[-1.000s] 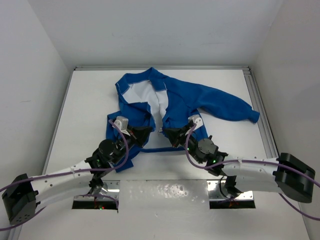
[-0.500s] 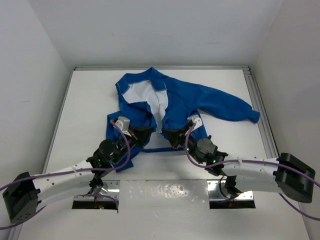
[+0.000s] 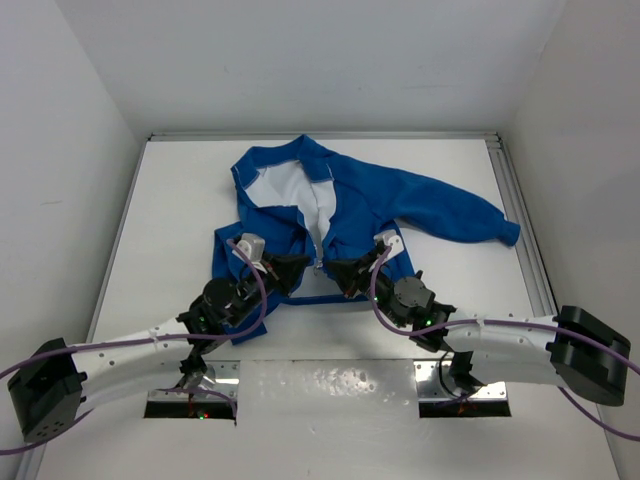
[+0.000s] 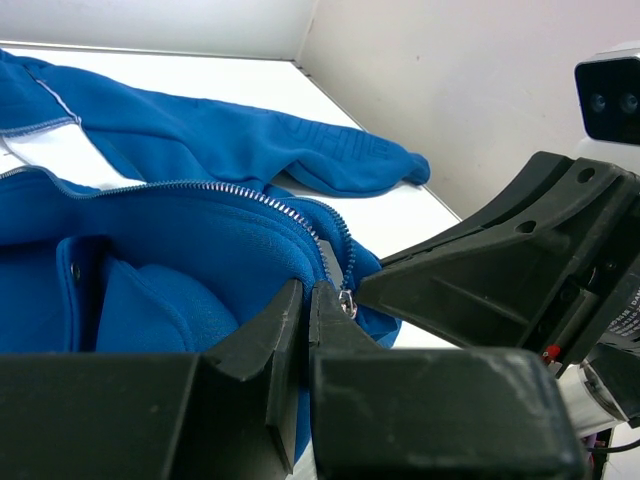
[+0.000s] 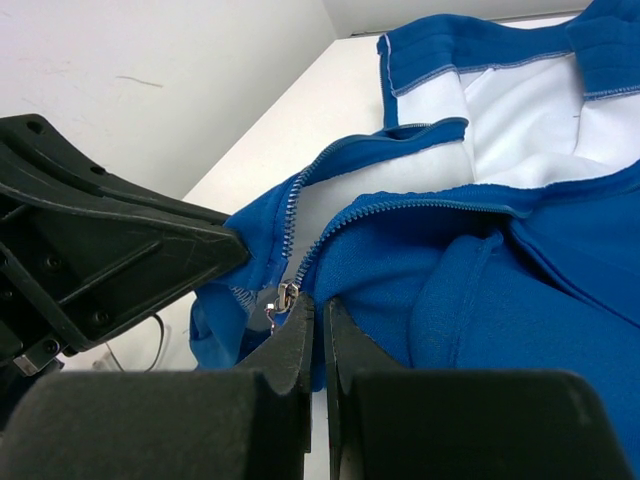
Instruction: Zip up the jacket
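Where white walls [image 3: 300, 60] box the white surface [image 3: 170, 215], both jaws clamp tight on the bright blue fleece jacket [image 3: 400, 195]; sleeve lettering [image 4: 335, 140] unreadable.

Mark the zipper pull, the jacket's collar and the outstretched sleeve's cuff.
zipper pull [image 5: 283, 298]: right wrist view, on its small metal body.
collar [image 3: 312, 152]: top view, on its folded blue edge.
cuff [image 3: 506, 232]: top view, on the sleeve's end.

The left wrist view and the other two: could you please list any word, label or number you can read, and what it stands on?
Raised lettering on a sleeve of the jacket, left wrist view: too blurred to read.
Small label on the right arm, at that view's right edge: cut off and too small to read.
Top and right wrist views: no text visible.
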`<state>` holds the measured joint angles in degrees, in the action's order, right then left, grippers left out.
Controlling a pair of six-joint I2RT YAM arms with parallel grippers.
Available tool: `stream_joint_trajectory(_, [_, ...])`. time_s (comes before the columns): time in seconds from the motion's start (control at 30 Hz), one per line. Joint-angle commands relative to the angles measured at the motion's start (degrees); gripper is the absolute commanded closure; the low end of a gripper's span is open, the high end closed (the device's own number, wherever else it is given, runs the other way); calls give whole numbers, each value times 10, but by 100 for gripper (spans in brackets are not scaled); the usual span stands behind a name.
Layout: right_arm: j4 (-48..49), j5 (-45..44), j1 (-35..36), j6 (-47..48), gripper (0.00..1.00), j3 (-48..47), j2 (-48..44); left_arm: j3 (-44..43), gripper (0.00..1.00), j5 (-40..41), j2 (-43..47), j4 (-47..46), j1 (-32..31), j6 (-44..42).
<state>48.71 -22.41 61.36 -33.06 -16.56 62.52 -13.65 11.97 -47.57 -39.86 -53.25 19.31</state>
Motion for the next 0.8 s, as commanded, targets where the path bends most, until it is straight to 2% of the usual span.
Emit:
stream_joint_trajectory(0.0, [27, 13, 6, -10, 100, -23, -11, -6, 100, -12, 1, -50, 1, -9])
stream_joint_trajectory(0.77, [22, 14, 6, -17, 100, -17, -19, 0, 100, -4, 2, -58, 0, -6])
